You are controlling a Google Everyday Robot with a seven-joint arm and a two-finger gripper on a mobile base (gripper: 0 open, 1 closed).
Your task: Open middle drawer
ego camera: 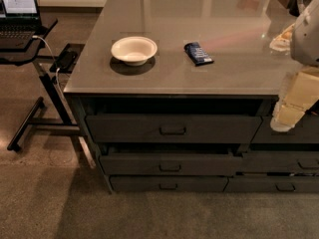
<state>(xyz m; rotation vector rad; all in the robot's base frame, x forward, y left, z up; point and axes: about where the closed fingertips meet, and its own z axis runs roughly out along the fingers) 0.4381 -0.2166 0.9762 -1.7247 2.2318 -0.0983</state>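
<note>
Middle drawer (199, 164) in left stack under bench (224, 44), between taller front (124, 128) above and slim front (199, 183) below. Tool (285, 116) hangs by the bench's right front corner, well right of the drawer's handle (170, 168). Apart or together: apart.

Middle drawer (199, 164): wide dark grey metal front, upright, pushed in or nearly so; small loop handle (170, 168) at centre. Second of three under table (224, 44) front edge. Tool (283, 119): off table's front right corner.
</note>
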